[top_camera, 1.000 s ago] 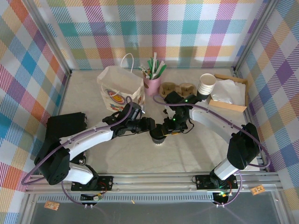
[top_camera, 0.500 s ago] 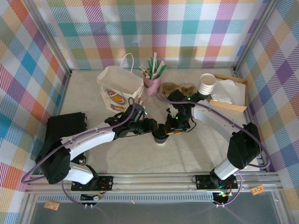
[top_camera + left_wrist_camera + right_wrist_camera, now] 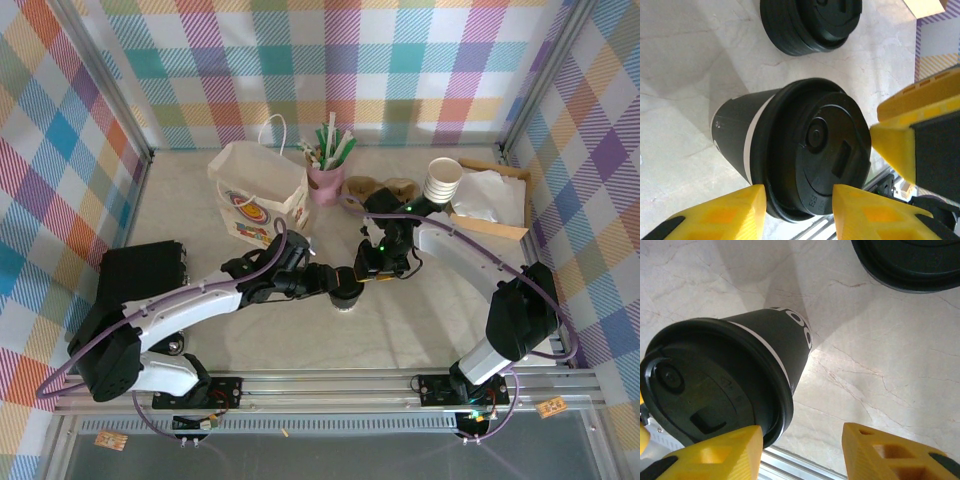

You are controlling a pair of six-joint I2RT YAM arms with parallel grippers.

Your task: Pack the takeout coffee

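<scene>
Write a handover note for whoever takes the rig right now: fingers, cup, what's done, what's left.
Left gripper: part open at the takeout coffee, by its lid end.
Right gripper: part open, holding nothing. One finger is beside the lid and the other is apart from the cup.
Coffee: lid on, between the two grippers on the middle of the table. It rests on the surface.
Paper bag: standing at the back left, away from the cup.
Done: cup lidded.
Left: carry it to the bag, presumably, and set it inside. It is not yet packed.
</scene>
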